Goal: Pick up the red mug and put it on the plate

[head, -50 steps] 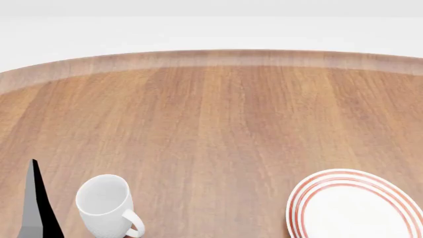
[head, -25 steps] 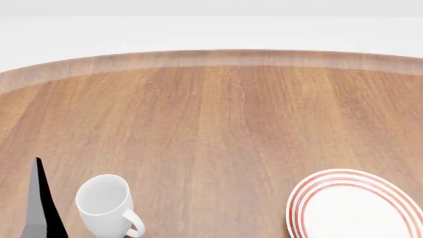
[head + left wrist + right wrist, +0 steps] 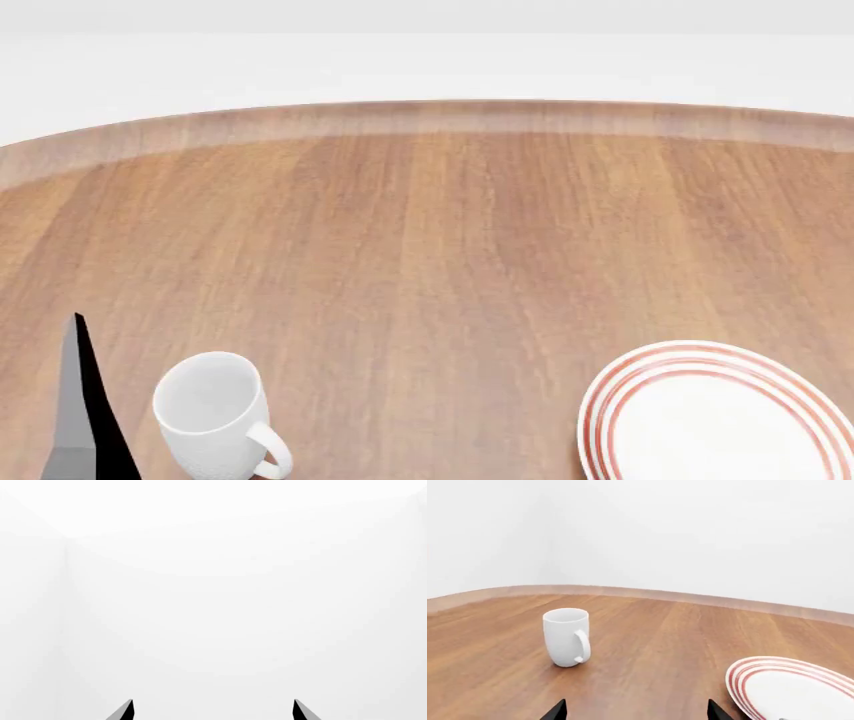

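Observation:
The red mug shows in no view. The plate (image 3: pixel 721 420), white with red rings round its rim, lies bare at the table's near right; the right wrist view also holds the plate (image 3: pixel 790 690). My left gripper (image 3: pixel 213 710) is open and faces only blank white wall, nothing between its tips. One of its fingers (image 3: pixel 80 410) rises at the near left in the head view, just left of the white mug. My right gripper (image 3: pixel 637 711) is open low over the wood, with the plate off to one side of it.
A plain white mug (image 3: pixel 211 415) stands upright at the near left, handle to the right, and appears as the white mug (image 3: pixel 566 637) in the right wrist view. The round wooden table (image 3: pixel 454 250) stretches to its curved far edge, with white walls beyond.
The left gripper's finger in the head view has crept slightly up and to the right, toward the white mug. Mug and plate have not moved.

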Motion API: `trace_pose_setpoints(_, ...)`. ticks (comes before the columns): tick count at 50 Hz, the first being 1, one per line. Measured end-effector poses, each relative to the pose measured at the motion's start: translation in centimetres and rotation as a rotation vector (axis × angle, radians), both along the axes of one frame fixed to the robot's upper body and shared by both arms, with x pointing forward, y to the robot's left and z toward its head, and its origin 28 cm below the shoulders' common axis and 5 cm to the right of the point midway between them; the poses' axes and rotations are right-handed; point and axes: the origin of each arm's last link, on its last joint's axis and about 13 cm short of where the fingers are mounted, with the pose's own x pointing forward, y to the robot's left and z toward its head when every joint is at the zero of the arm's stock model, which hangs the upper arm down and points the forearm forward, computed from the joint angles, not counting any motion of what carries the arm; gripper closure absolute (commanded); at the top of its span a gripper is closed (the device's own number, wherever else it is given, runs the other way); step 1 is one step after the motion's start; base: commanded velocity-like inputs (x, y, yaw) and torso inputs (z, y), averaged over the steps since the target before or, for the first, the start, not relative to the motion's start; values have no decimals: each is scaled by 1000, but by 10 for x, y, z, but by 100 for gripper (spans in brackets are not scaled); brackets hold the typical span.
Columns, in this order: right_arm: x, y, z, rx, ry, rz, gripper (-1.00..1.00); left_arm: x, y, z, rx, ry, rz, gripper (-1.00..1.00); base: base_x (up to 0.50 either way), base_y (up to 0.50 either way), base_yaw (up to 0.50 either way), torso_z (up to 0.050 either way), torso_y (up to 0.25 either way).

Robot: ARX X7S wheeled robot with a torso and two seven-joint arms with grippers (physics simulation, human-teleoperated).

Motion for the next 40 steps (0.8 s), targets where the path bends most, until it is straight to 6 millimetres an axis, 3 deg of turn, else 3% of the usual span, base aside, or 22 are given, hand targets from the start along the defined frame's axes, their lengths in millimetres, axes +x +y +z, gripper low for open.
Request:
trace_pose_setpoints(23, -21, -3, -46, 5, 63, 1, -100, 1, 0, 2, 3, -3, 1, -100, 0, 0, 0, 0, 0)
trace_pose_setpoints(40, -31, -3, -57, 16, 89, -5, -100, -1, 0, 4, 4, -9, 1, -100, 0, 0, 0, 0, 0)
